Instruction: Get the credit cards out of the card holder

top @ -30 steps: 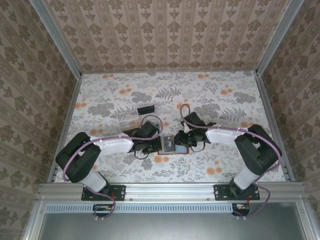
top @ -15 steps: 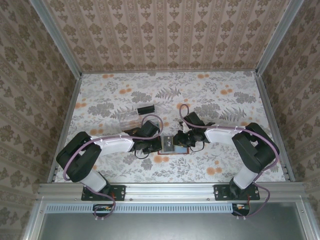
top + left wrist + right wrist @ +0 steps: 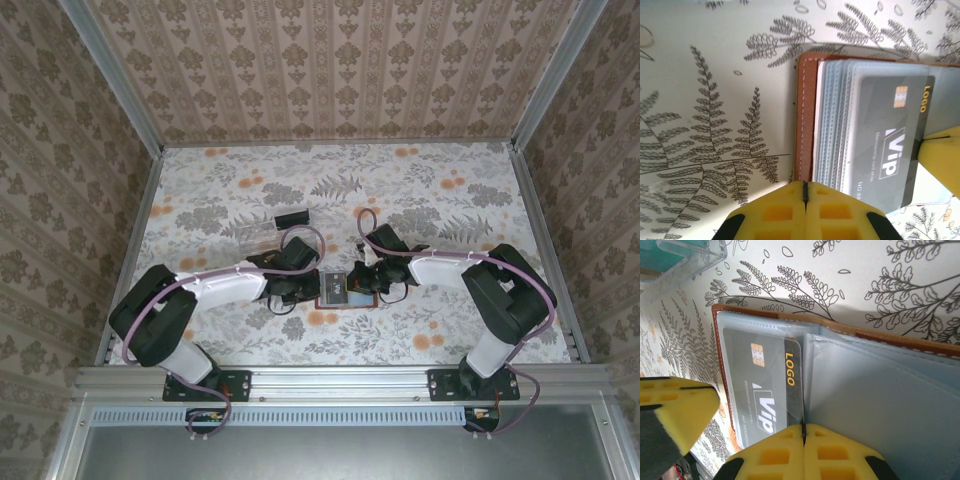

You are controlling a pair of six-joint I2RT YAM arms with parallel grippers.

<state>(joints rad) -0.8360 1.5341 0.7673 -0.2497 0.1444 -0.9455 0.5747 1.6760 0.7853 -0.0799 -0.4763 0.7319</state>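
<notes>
Wallet [image 3: 340,288] lies open on table [image 3: 450,190], between both grippers. Left gripper [image 3: 805,189] pads pressed together on wallet's leather edge, apparently anchoring it. Right gripper [image 3: 803,431] pinched on grey card [image 3: 765,390] at logo end; card not yet out of sleeve. Step: extraction. Next, you need a straight pull away from wallet.
</notes>
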